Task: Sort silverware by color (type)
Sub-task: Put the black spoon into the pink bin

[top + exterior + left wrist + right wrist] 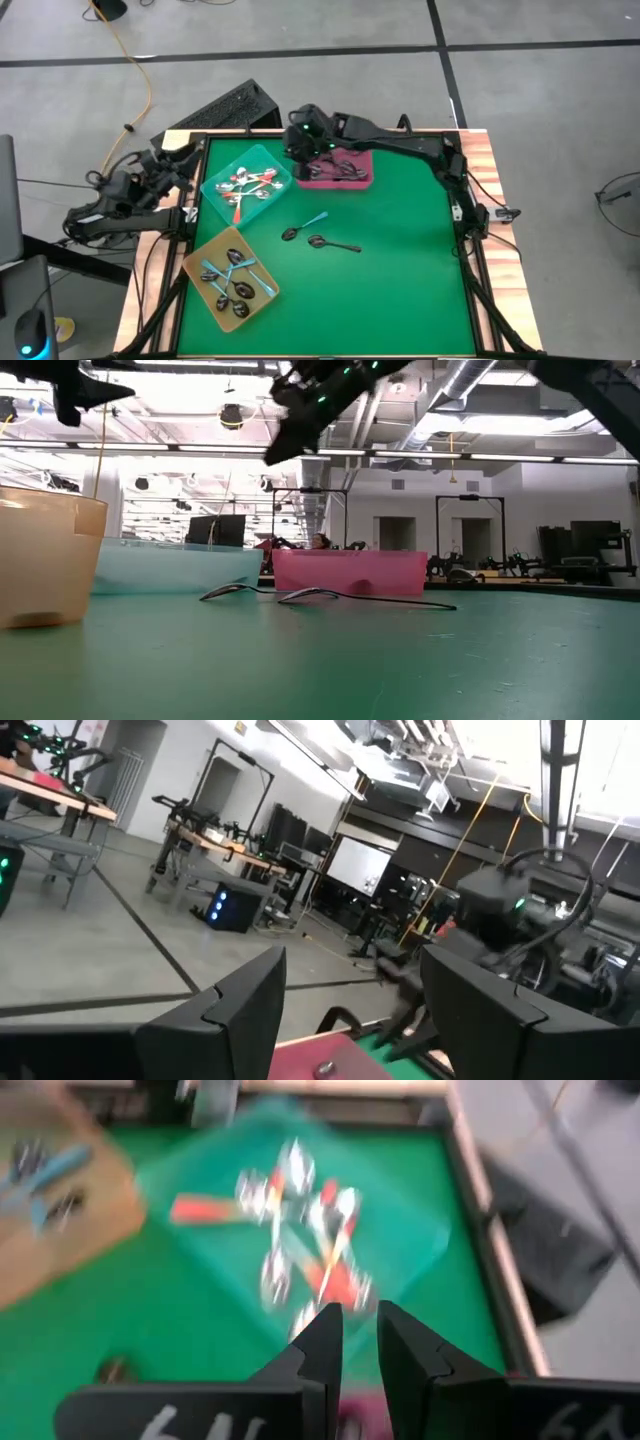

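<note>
Green matting covers the table (400, 260), which stands on a grey concrete floor; the low view looks into a bright workshop with ceiling ducts and benches. At the far left edge the left gripper (180, 165) waits off the mat, its fingers spread wide and empty. Near left sits a yellow tray (195, 262) with blue-handled spoons (238, 275); beyond it a teal tray (215, 183) holds orange-handled spoons (250, 185). Mid-table lie a blue-handled spoon (303, 225) and a dark spoon (335, 244), loose on the mat. Farther right, a pink tray (362, 180) holds dark spoons (345, 168). The right gripper (305, 150) hovers between teal and pink trays, fingers nearly together, gripping nothing visible.
</note>
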